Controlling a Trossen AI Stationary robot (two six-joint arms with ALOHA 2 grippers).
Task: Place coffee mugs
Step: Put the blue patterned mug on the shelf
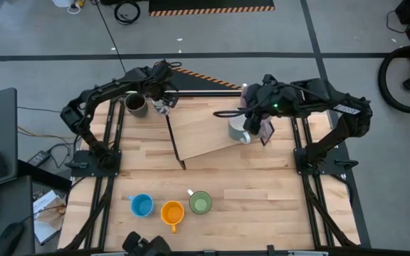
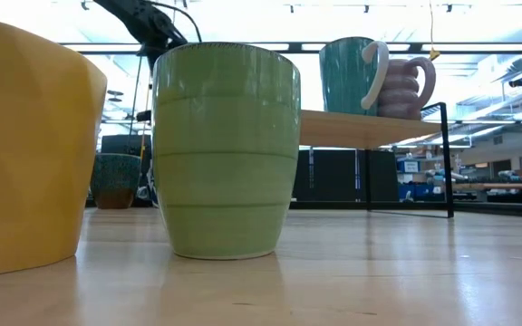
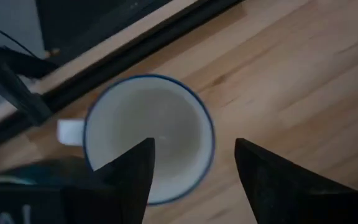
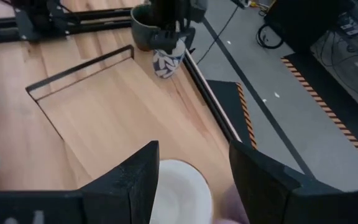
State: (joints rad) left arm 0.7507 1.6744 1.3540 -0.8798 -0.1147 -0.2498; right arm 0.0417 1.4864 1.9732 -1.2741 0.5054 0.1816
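Observation:
A white-grey patterned mug (image 1: 164,107) with a blue rim (image 3: 148,140) stands on the table's far left, next to a dark brown mug (image 1: 135,105). My left gripper (image 3: 194,155) is open right above the patterned mug, with one finger over its inside and one outside its wall. A teal mug with a white handle (image 2: 347,72) and a lilac mug (image 2: 408,86) stand on the raised wooden shelf (image 1: 205,131). My right gripper (image 4: 192,165) is open above the teal mug (image 4: 180,186). Blue (image 1: 142,205), orange (image 1: 172,212) and green (image 1: 200,203) mugs stand near the front edge.
The shelf rests on a thin black metal frame (image 2: 449,158), with its left edge (image 1: 175,139) close to the patterned mug. Black rails run along the table's far edge (image 4: 104,18). Bare wood lies between the shelf and the front mugs.

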